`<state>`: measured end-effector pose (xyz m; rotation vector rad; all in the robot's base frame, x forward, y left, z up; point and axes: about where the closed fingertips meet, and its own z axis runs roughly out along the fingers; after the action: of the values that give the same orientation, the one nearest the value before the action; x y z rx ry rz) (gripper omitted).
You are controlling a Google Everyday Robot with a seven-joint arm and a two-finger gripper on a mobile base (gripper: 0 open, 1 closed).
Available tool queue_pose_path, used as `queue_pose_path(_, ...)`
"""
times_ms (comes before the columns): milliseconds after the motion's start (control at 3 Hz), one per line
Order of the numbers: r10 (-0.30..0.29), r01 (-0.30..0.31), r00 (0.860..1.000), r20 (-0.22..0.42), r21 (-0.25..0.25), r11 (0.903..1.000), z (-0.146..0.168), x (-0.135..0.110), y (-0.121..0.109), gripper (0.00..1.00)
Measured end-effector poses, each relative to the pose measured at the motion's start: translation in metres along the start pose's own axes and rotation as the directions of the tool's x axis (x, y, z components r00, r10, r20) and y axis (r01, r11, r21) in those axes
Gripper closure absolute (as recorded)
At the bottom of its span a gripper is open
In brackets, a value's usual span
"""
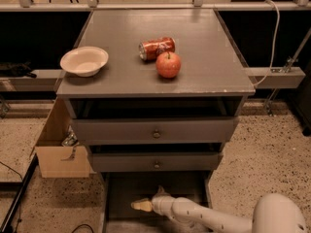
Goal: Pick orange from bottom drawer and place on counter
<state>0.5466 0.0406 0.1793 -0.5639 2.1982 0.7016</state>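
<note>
The bottom drawer (187, 187) is pulled open below the two upper drawers, and its inside is dark. My gripper (141, 206) reaches into it from the lower right, with its pale tip near the drawer's left side. The white arm (204, 216) runs back to the lower right corner. The orange is not visible; it is hidden or out of view in the dark drawer. The counter (209, 57) is the grey top of the cabinet.
On the counter stand a red apple (168, 64), a lying red soda can (156, 47) and a white bowl (84, 60). The two upper drawers with knobs (156, 134) are slightly open. An open cardboard box (58, 154) sits on the floor at the cabinet's left.
</note>
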Motion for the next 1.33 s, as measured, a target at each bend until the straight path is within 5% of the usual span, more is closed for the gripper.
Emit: queue_pose_path(1333,0.059,-0.059,0.996,-0.066,0.005,0.9983,0.012,0.031,-0.004,0.00)
